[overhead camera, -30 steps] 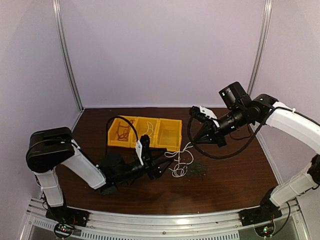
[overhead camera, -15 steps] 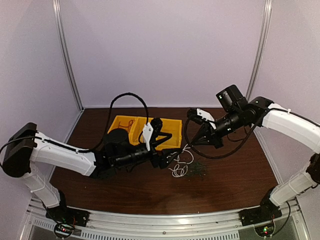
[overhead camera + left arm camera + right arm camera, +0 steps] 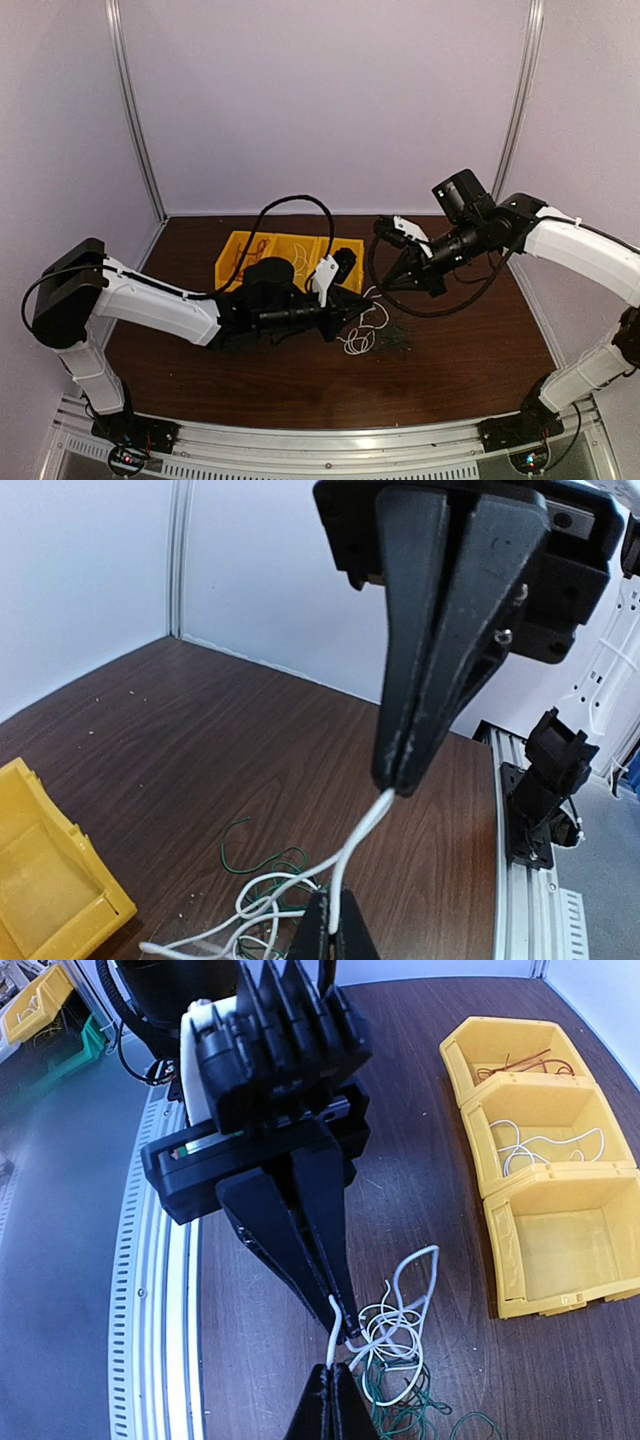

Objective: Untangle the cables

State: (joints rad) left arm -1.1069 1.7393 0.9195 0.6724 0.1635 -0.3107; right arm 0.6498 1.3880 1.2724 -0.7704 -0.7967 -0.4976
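A white cable (image 3: 355, 850) is stretched short between my two grippers, both shut on it. My left gripper (image 3: 335, 915) pinches it from the left, and my right gripper (image 3: 398, 780) pinches it a little further along. The rest of the white cable lies in loops (image 3: 400, 1320) on the table, tangled with a dark green cable (image 3: 400, 1410). From above, the left gripper (image 3: 356, 297) and the right gripper (image 3: 385, 286) meet just behind the tangle (image 3: 365, 328). A red cable (image 3: 515, 1063) lies in the far yellow bin.
Three joined yellow bins (image 3: 560, 1260) stand behind the tangle; the middle one holds another white wire (image 3: 545, 1145), and the nearest shows nothing inside. The left arm (image 3: 160, 305) reaches across the table's left half. A metal rail (image 3: 160, 1290) runs along the near edge.
The left arm swung right to the tangle and its gripper went from open to shut on the white cable. The right gripper barely moved.
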